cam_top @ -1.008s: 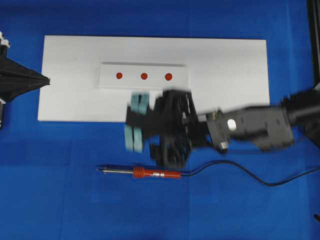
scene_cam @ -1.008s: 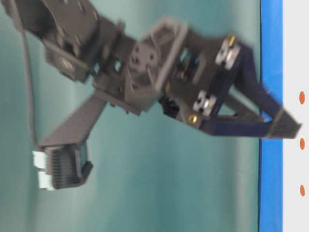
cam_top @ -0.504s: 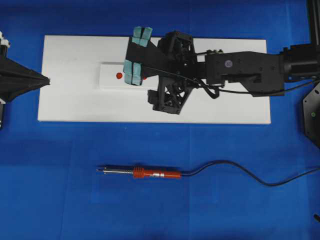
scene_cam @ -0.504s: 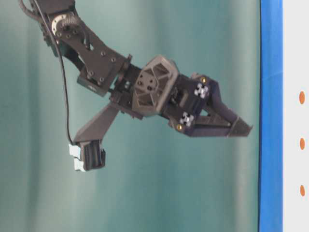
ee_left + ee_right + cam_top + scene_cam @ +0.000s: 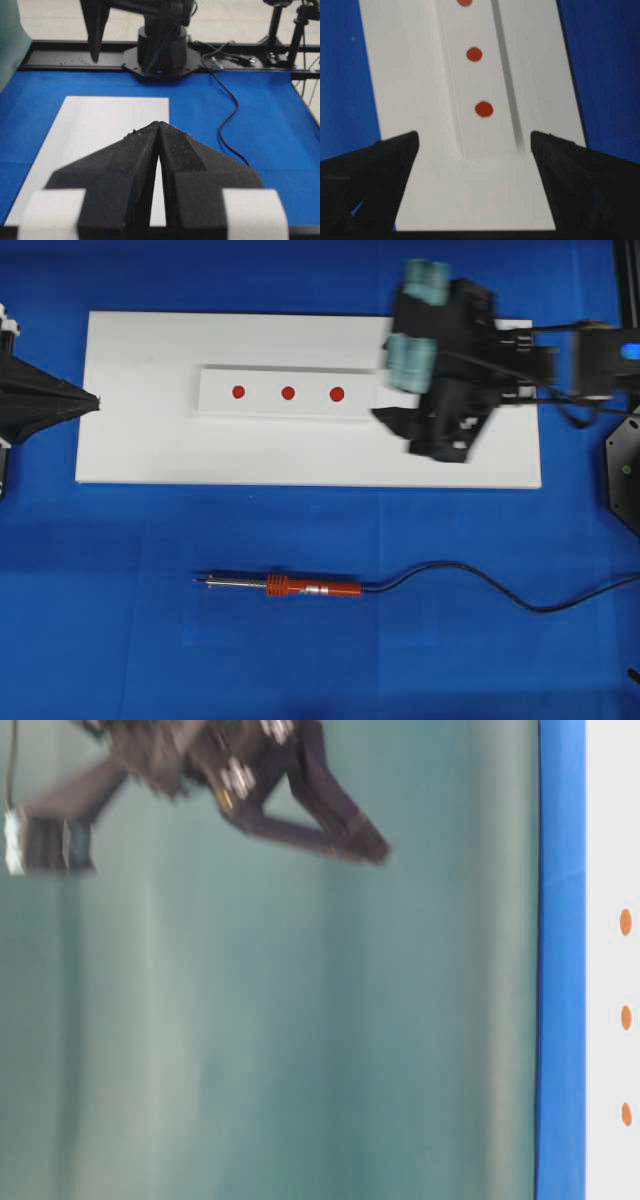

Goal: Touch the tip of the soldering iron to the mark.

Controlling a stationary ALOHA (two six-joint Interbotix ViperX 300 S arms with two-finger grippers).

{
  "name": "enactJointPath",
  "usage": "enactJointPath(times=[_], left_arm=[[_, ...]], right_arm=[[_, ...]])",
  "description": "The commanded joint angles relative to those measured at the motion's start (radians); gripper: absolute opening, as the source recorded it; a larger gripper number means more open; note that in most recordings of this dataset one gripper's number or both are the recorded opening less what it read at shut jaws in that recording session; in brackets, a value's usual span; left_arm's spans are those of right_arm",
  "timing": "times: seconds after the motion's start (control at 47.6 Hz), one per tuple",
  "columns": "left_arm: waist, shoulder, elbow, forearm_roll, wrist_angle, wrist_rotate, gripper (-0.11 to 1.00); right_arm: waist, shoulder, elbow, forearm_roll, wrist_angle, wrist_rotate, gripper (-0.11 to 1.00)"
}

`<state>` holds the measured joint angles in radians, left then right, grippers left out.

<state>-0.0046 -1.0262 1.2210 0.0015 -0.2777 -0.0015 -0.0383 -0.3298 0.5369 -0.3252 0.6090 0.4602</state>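
The soldering iron (image 5: 300,588) lies on the blue cloth in front of the white board (image 5: 150,450), tip pointing left, black cord (image 5: 470,575) trailing right. Nothing touches it. On the white strip (image 5: 215,405) sit three red dots; the mark (image 5: 337,393) (image 5: 484,109) (image 5: 625,922) is the rightmost. My right gripper (image 5: 438,430) (image 5: 474,137) (image 5: 375,842) hangs high over the board's right end, open and empty, jaws wide apart. My left gripper (image 5: 92,400) (image 5: 158,123) rests shut at the board's left edge, holding nothing.
The right arm's base (image 5: 162,50) stands at the far end of the table, with a black frame rail (image 5: 628,300) beside it. A black cord (image 5: 227,117) snakes over the cloth right of the board (image 5: 100,125). A green backdrop (image 5: 300,1020) fills the table-level view.
The open right gripper rose from beside the iron's handle, passed over the strip, then swung right to the board's right end. The iron and the left gripper stayed put.
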Motion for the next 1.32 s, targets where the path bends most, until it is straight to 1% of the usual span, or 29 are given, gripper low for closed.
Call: enactJointPath(times=[0.0,0.147,0.294,0.483,0.63,0.693,0.798,0.924,1.302], left_arm=[[0.0,0.005,-0.014,0.002,-0.008,0.0,0.0],[0.0,0.003,-0.014,0.002,-0.006,0.0,0.0],[0.0,0.005,-0.014,0.002,-0.006,0.0,0.0],[-0.002,0.003,-0.014,0.002,-0.009,-0.002,0.0],[0.0,0.005,-0.012,0.002,-0.009,-0.002,0.0],[0.0,0.005,-0.012,0.002,-0.009,-0.002,0.0],[0.0,0.003,-0.012,0.002,-0.008,-0.002,0.0],[0.0,0.003,-0.011,0.002,-0.009,-0.002,0.0],[0.0,0.003,-0.009,0.002,-0.008,-0.002,0.0]], right_arm=[[0.0,-0.107,0.054,-0.002,-0.032,0.005,0.87],[0.002,-0.241,0.135,-0.002,-0.055,0.006,0.87],[0.002,-0.38,0.239,-0.008,-0.097,0.006,0.87],[-0.003,-0.584,0.416,-0.017,-0.219,0.005,0.86],[-0.009,-0.721,0.517,-0.017,-0.276,0.005,0.86],[-0.011,-0.759,0.549,-0.017,-0.287,0.005,0.86],[-0.012,-0.804,0.597,-0.015,-0.296,0.006,0.86],[-0.014,-0.808,0.629,-0.014,-0.307,0.006,0.85],[-0.015,-0.804,0.64,-0.014,-0.313,0.006,0.83]])
